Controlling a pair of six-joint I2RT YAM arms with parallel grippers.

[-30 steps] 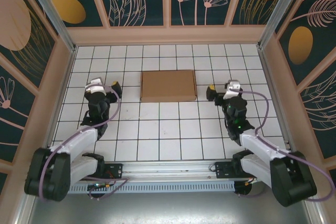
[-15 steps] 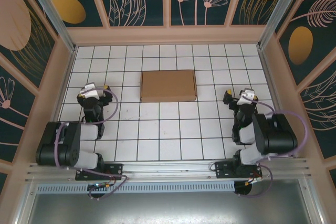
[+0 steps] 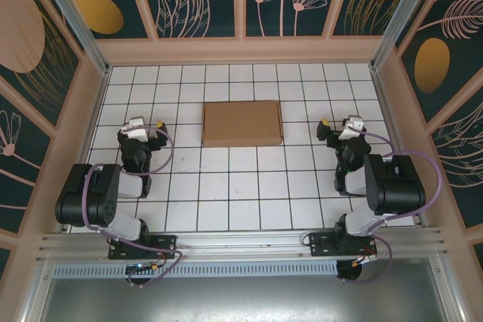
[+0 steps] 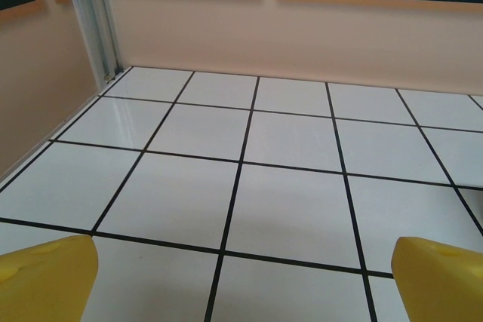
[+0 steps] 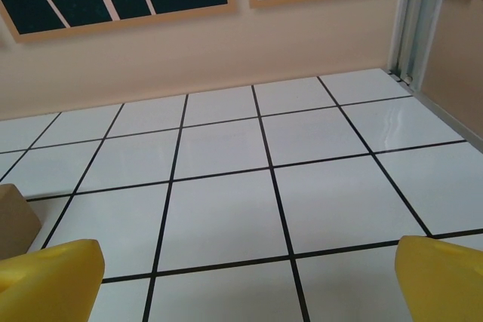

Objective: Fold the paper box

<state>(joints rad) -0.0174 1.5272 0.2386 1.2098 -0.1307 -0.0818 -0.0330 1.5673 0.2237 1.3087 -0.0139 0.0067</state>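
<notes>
So — paper box point(image 3: 242, 123): shut on tabletop point(image 3: 241, 186), looks folded
Left end effector point(image 3: 157, 131): spread, empty
Right end effector point(image 3: 323, 130): spread, empty
Remaining: seemingly nothing

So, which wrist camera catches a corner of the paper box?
The right one: the paper box shows at its left edge; the left camera faces tiles and wall.

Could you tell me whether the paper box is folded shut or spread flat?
Folded shut: the paper box is a compact brown rectangle with side height, no flaps spread.
</notes>
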